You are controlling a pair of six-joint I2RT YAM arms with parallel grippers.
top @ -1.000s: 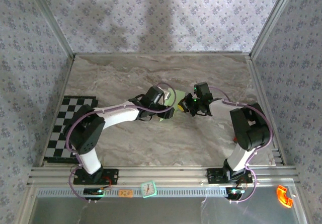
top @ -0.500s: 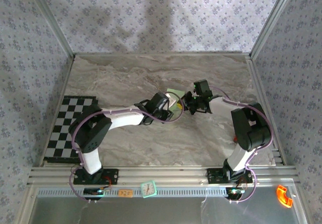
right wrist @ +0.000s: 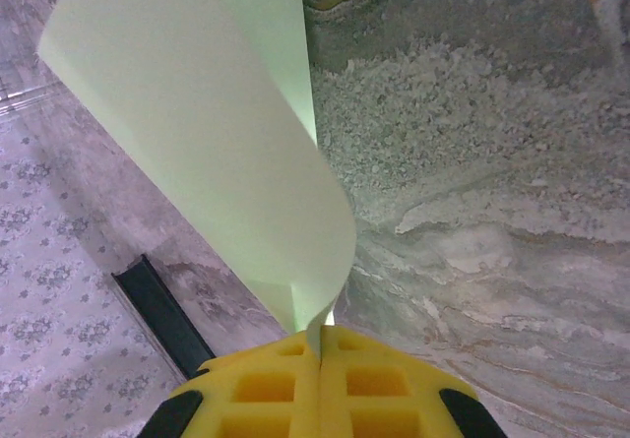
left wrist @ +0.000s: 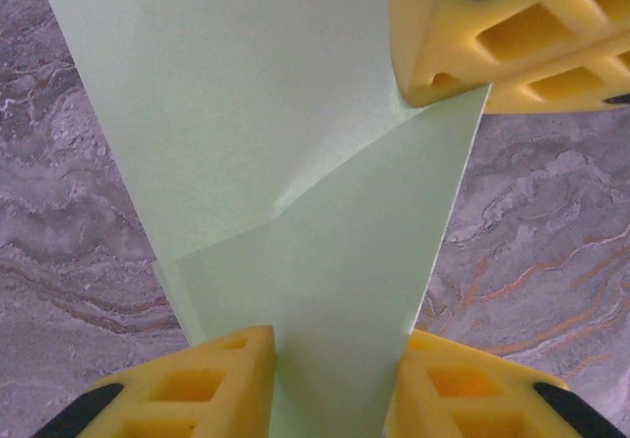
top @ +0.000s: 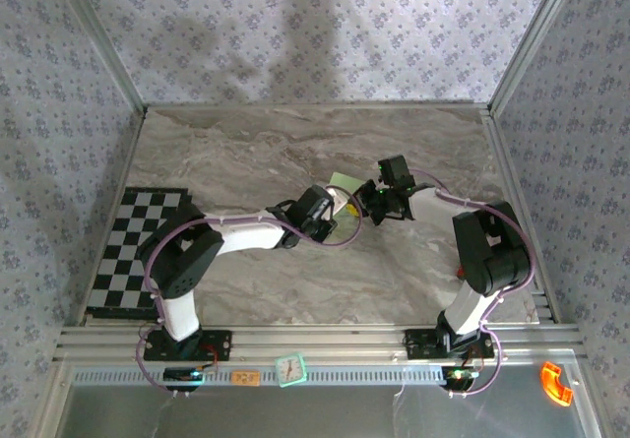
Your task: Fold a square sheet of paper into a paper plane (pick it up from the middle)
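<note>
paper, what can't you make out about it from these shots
Top view: the paper is tiny and largely covered by the left tool and right tool; folds unreadable.
Left wrist view: its top is cut off by the frame edge; its lower end is hidden between the yellow fingers.
Right wrist view: its curl hides the far side; the frame's top edge cuts it off.

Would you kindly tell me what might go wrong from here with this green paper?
1. The right pincer grips the square sheet of paper only near its edge, and the sheet bows over; any tug from the left pincer might slip or tear it.
2. The left pincer is closing astride a loosely folded flap with a dent near its fold; shutting there could press a crooked crease.
</note>
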